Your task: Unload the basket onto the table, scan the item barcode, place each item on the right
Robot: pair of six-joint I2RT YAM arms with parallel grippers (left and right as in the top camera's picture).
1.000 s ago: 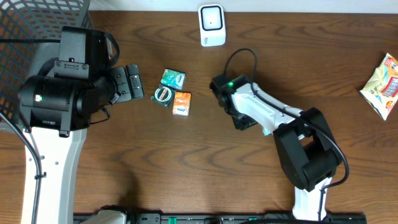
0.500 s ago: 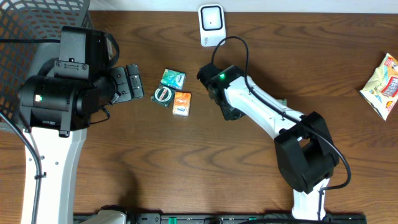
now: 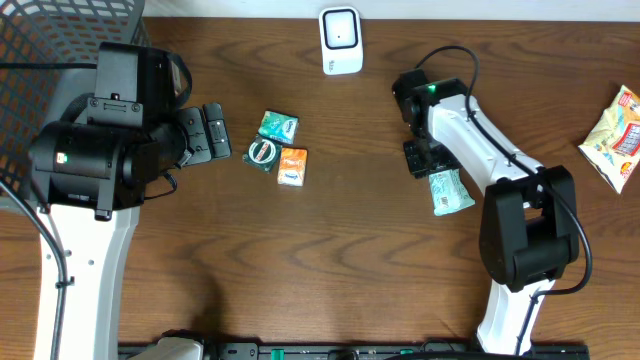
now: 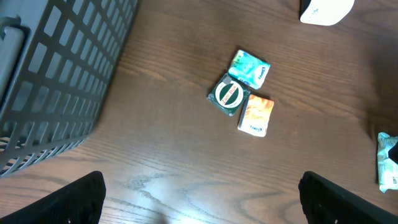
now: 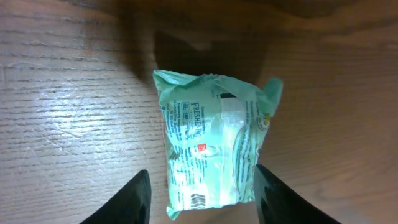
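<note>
Wipes packet [image 3: 450, 192] lies well apart from three small packs [image 3: 266, 152] (scanner [image 3: 340, 40] beyond).

The table [image 3: 340, 260] is dark brown wood with a visible grain. A white scanner [image 3: 340, 40] stands at its far edge. Left of the scanner and a little nearer the front, three small packets lie in a tight cluster, touching one another. They are a teal packet [image 3: 279, 126], a dark packet with a round green label [image 3: 263, 152] and an orange packet [image 3: 292, 166], which is the farthest from the scanner. Right of the scanner and farther forward, a pale green pack [image 3: 449, 190] lies flat on the wood. Well right of the scanner, at the table's edge, lies a yellow snack bag [image 3: 618, 138]. Far left of the scanner sits a dark wire basket [image 3: 40, 40].
</note>
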